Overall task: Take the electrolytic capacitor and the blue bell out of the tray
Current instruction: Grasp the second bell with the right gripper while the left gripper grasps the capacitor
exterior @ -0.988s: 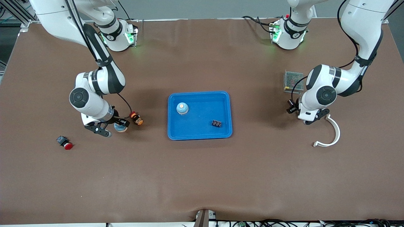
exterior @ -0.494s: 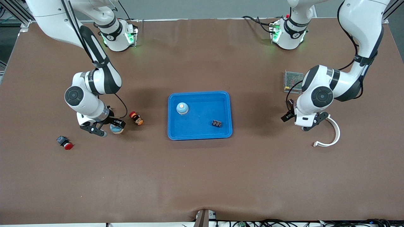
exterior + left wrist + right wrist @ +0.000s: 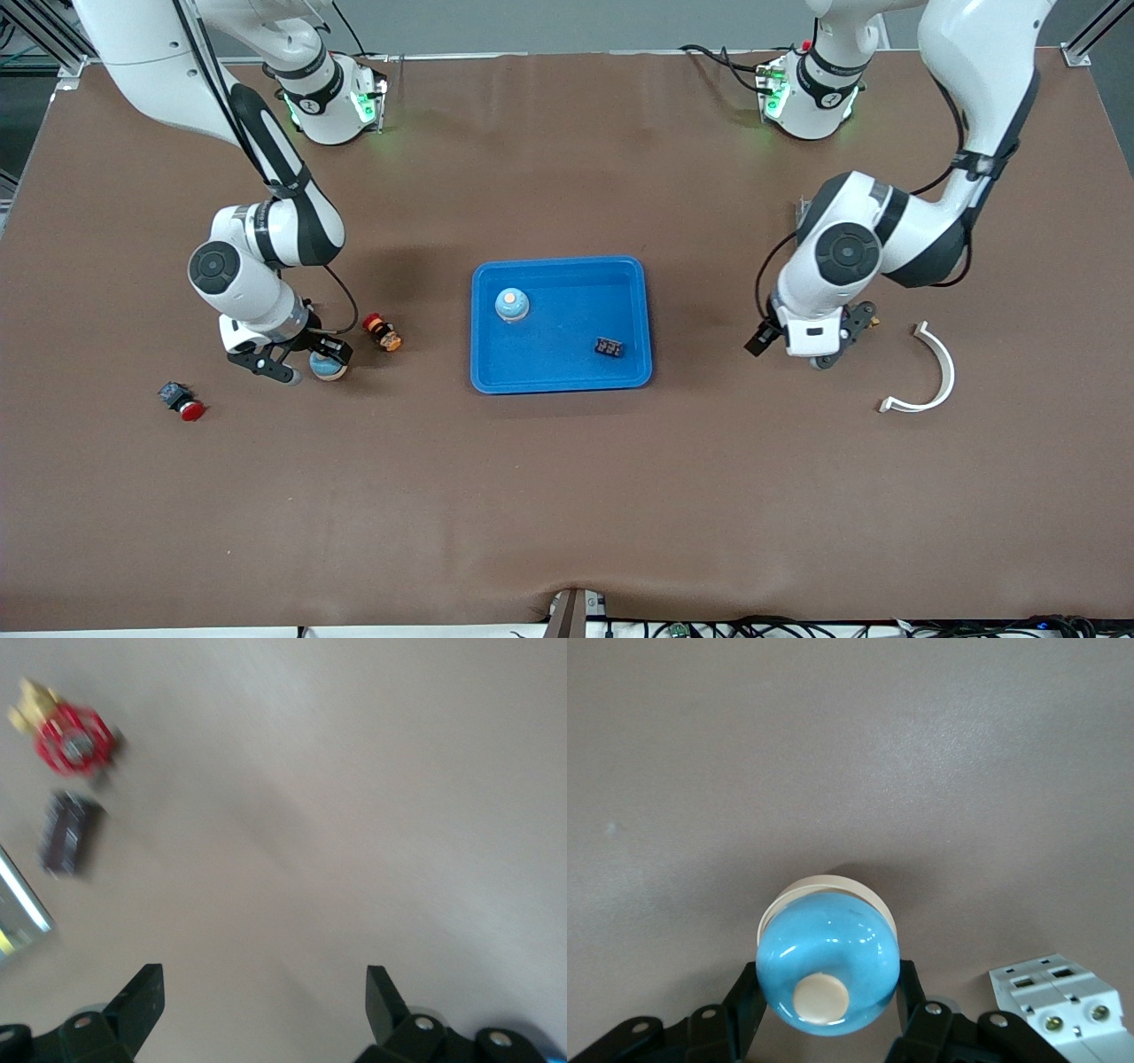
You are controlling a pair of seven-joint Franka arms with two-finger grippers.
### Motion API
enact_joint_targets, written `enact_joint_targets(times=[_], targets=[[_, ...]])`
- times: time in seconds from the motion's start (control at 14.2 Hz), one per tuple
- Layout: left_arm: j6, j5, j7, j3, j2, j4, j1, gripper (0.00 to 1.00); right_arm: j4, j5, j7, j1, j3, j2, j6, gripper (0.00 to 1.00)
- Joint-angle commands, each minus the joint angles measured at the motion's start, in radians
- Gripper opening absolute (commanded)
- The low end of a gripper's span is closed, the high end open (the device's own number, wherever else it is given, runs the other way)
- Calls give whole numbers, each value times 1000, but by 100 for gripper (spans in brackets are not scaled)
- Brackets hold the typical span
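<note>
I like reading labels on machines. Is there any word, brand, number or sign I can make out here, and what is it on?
None can be read.
Right arm's base: a small dark mark on its collar, too small to read.
Left arm's base: the same kind of mark, too small to read.
White breaker: no print legible.
Blue bell in the right gripper: plain, no text.

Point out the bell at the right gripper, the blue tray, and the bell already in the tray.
bell at the right gripper [image 3: 828, 967]: right wrist view, on its blue dome.
blue tray [image 3: 567, 383]: front view, on the rim nearest the camera.
bell in the tray [image 3: 512, 303]: front view, on its dome.
</note>
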Motion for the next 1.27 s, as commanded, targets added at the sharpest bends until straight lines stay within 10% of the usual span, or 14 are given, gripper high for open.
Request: enact_joint_targets(times=[0.0, 0.49, 0.56, 0.64, 1.2], targets=[[-23, -11, -131, -2, 101, 133, -87, 100, -8, -1, -13, -18, 15, -1, 16, 0], [-11, 3, -358, 13, 262, 322, -288, 95, -8, 4, 4, -20, 17, 6, 14, 0], [-11, 3, -381, 25, 282, 348, -318, 90, -6, 5, 21, -21, 17, 6, 11, 39], [-8, 3, -404, 48, 298, 370, -352, 86, -6, 7, 51, -18, 17, 5, 10, 99], [78, 0, -524, 194, 408, 454, -537, 70, 5, 8, 420, 138, 20, -118, -168, 100]])
